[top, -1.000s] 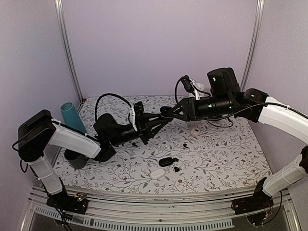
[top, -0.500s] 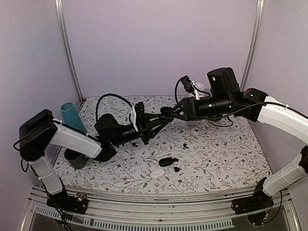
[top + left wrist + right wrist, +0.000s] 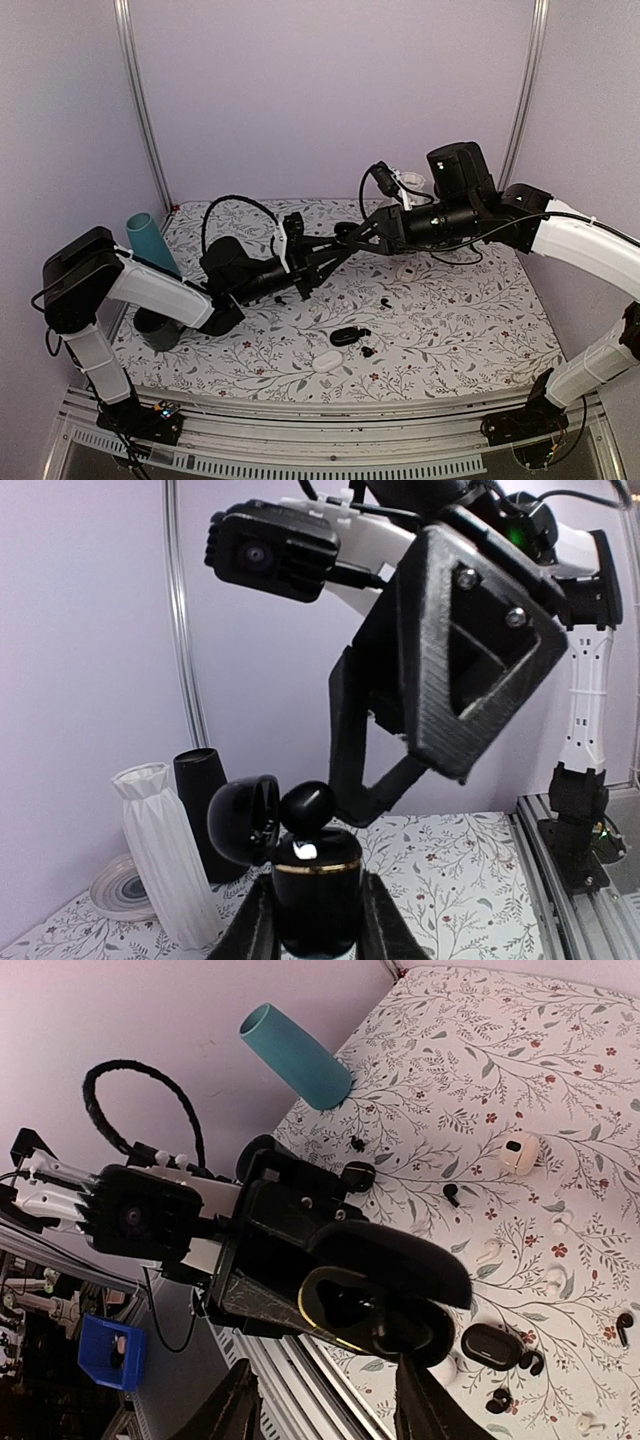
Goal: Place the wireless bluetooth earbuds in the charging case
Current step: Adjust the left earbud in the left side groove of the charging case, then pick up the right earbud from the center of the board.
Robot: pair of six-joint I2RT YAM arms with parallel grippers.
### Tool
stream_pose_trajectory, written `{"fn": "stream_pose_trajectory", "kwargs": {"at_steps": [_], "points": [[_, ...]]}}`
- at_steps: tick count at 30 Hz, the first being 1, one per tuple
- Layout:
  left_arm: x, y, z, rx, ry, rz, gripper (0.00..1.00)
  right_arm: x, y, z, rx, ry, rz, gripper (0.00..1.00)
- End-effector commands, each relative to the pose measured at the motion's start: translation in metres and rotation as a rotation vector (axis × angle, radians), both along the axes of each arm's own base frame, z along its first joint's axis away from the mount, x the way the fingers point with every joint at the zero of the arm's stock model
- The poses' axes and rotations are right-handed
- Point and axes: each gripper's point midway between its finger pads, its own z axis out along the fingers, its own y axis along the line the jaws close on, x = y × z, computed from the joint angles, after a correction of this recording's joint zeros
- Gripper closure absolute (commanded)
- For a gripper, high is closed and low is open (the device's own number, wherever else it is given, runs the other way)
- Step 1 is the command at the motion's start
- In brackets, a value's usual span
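Note:
My left gripper (image 3: pixel 333 250) (image 3: pixel 318 925) is shut on an upright black charging case (image 3: pixel 318 885) with a gold rim, held in mid-air. Its lid (image 3: pixel 243 820) hangs open to the left. A glossy black earbud (image 3: pixel 308 805) sits in the case's top and sticks up out of it. My right gripper (image 3: pixel 347 233) (image 3: pixel 325 1410) is open, its fingers spread wide right over the case mouth (image 3: pixel 370 1310). One right finger (image 3: pixel 352 742) stands just behind the earbud. Loose black earbuds (image 3: pixel 384 301) lie on the table.
A closed black case (image 3: pixel 345 336), a white case (image 3: pixel 327 362) and a black earbud (image 3: pixel 368 351) lie near the front. A teal cup (image 3: pixel 148 243) and a dark cup (image 3: pixel 157 330) stand at the left. White earbuds (image 3: pixel 488 1251) and an open white case (image 3: pixel 518 1152) lie further back.
The right arm has barely moved over the case. The left gripper still holds the case in the same place.

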Motion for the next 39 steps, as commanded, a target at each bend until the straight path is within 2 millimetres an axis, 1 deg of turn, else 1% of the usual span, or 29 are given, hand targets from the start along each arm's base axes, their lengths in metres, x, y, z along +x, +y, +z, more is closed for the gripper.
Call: {"fn": "stream_pose_trajectory", "kwargs": {"at_steps": [1, 6, 11, 17, 22, 24, 26, 28, 32, 35, 39], "points": [[0.012, -0.005, -0.010, 0.032, 0.017, 0.027, 1.00, -0.017, 0.014, 0.015, 0.059, 0.002, 0.095, 0.54], [0.011, -0.004, -0.010, 0.032, 0.019, 0.027, 1.00, -0.014, 0.010, 0.018, 0.044, -0.018, 0.073, 0.54], [0.012, 0.003, -0.004, -0.002, 0.036, 0.018, 1.00, -0.008, -0.001, 0.022, 0.002, -0.069, 0.019, 0.54], [0.009, 0.010, 0.005, -0.038, 0.034, -0.015, 1.00, 0.003, -0.016, 0.032, -0.015, -0.145, -0.065, 0.53], [0.006, 0.017, 0.010, -0.043, 0.032, -0.024, 1.00, 0.018, -0.037, 0.038, -0.025, -0.220, -0.195, 0.53], [0.005, 0.022, 0.013, -0.048, 0.032, -0.022, 1.00, 0.025, -0.049, 0.038, -0.024, -0.256, -0.268, 0.52], [0.004, 0.027, 0.015, -0.047, 0.034, -0.016, 1.00, 0.034, -0.064, 0.036, -0.027, -0.288, -0.361, 0.49], [0.003, 0.033, 0.017, -0.041, 0.034, -0.007, 1.00, 0.040, -0.077, 0.024, -0.048, -0.307, -0.435, 0.46], [0.002, 0.044, 0.026, -0.027, 0.027, 0.019, 1.00, 0.047, -0.087, -0.001, -0.110, -0.324, -0.486, 0.45], [0.002, 0.051, 0.032, -0.014, 0.019, 0.036, 1.00, 0.052, -0.084, -0.026, -0.170, -0.302, -0.486, 0.45], [0.003, 0.058, 0.038, 0.008, 0.023, 0.066, 1.00, 0.058, -0.074, -0.059, -0.233, -0.248, -0.451, 0.45]]}}
